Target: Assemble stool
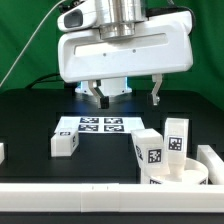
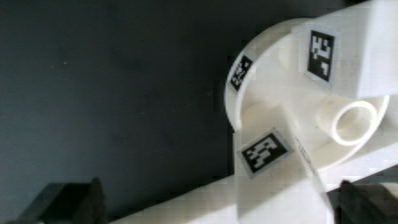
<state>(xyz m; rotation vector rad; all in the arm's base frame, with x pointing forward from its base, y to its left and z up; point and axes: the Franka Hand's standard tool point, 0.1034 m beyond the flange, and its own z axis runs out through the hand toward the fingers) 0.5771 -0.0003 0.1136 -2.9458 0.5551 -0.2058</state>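
The round white stool seat point(image 1: 183, 176) lies at the exterior view's lower right, against the border rail. Two white block legs point(image 1: 150, 150) point(image 1: 177, 136) stand upright on or right behind it, tags facing the camera. A third leg point(image 1: 65, 143) lies loose on the black table at the exterior view's left. My gripper point(image 1: 129, 96) hangs open and empty above the table, in front of the marker board. In the wrist view the seat point(image 2: 285, 110) with its tags and a round hole point(image 2: 356, 122) lies at the right, and my dark fingertips point(image 2: 71, 202) are spread wide apart with nothing between them.
The marker board point(image 1: 90, 125) lies flat behind the gripper. The long white border rail point(image 1: 70, 190) runs along the front and turns up at the exterior view's right point(image 1: 211, 160). A small white piece point(image 1: 2, 152) shows at the left edge.
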